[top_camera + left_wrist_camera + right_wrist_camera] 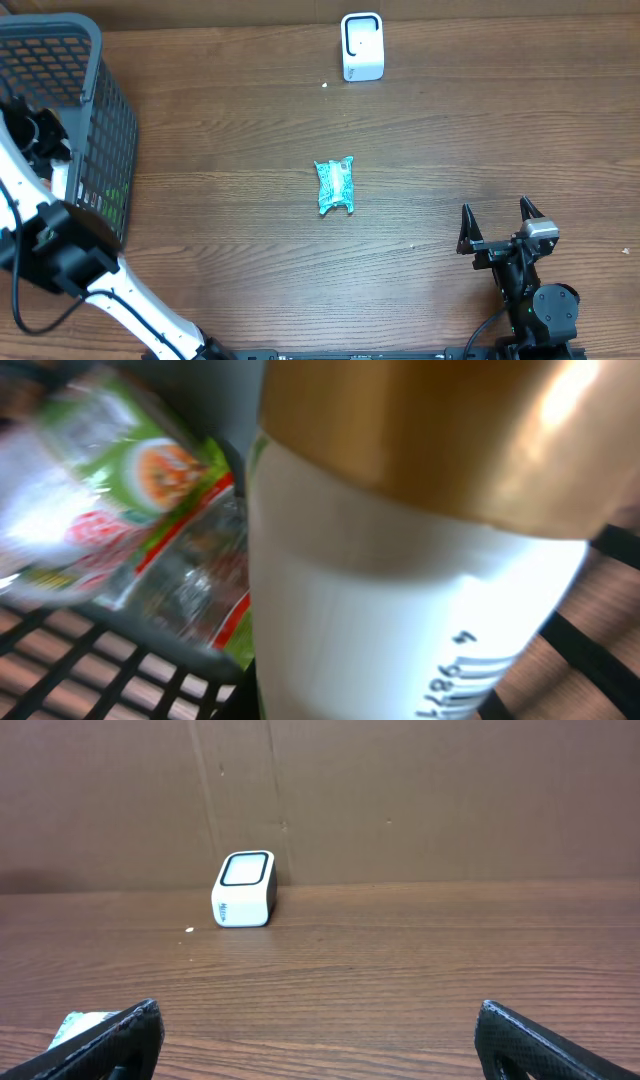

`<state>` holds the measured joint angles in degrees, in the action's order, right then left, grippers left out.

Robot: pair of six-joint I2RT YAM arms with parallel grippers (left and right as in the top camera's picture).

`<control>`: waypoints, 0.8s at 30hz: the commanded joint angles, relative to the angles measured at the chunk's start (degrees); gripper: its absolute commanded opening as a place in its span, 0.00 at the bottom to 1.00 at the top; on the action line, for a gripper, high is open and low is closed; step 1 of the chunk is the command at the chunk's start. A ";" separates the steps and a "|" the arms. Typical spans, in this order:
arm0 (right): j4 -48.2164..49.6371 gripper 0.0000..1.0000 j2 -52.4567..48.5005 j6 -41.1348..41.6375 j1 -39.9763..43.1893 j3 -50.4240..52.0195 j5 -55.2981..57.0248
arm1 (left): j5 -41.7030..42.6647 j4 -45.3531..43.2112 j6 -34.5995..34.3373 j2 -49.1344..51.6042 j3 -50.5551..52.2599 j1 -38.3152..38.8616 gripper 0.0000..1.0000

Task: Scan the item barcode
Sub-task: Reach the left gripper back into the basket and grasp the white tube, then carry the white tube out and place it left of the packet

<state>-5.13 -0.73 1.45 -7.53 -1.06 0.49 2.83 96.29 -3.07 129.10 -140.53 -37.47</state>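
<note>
Your left end effector is down inside the dark mesh basket at the far left corner of the counter. It is clenched around an object.

Its wrist camera is filled by a bottle. The body is white and smooth, under a wide metallic gold cap. Black barcode bars with printed digits run along the lower right of the body. Beside the bottle in the basket lies a green and red snack packet, blurred.

Your right end effector sits near the near right corner, released, its jaws spread wide with nothing between them.

A white scanner stands at the far edge. A crinkled teal packet lies at the counter's middle, well apart from both arms.
</note>
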 commanded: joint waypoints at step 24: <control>0.48 1.00 0.57 -0.22 -0.13 0.59 0.74 | 7.61 0.28 -0.76 -36.72 2.47 23.80 0.04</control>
<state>-5.13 -0.73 1.45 -7.53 -1.06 0.47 5.48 97.06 -4.34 92.29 -141.34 -20.05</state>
